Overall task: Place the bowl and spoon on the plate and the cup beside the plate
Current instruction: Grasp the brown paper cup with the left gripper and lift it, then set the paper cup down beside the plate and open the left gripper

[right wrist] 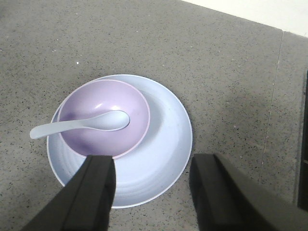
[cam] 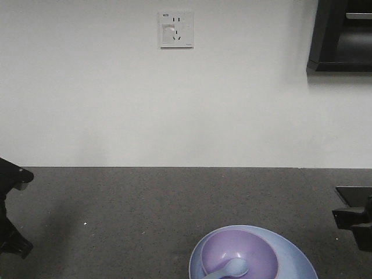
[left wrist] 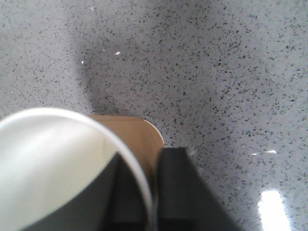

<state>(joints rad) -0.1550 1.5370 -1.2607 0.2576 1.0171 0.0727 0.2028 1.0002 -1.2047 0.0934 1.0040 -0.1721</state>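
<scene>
The brown paper cup (left wrist: pixel 53 159), white inside, fills the lower left of the left wrist view, above the speckled counter. My left gripper (left wrist: pixel 147 158) is shut on its wall, one finger inside the rim and one outside. The pale blue plate (right wrist: pixel 159 159) lies on the counter with the lavender bowl (right wrist: pixel 96 139) on its left part. The pale blue spoon (right wrist: pixel 103 120) rests in the bowl, its handle sticking out to the left. My right gripper (right wrist: pixel 154 161) hangs open well above the counter, off to the right of the plate, holding nothing. The front view shows the plate (cam: pixel 293 256), bowl (cam: pixel 256 247) and spoon (cam: pixel 232 268) at the bottom edge.
A dark speckled counter (cam: pixel 145 203) runs back to a white wall with a socket (cam: pixel 176 29). A black cabinet (cam: pixel 340 35) hangs at the upper right. Parts of my arms show at the left edge (cam: pixel 11 209) and right edge (cam: pixel 356 224).
</scene>
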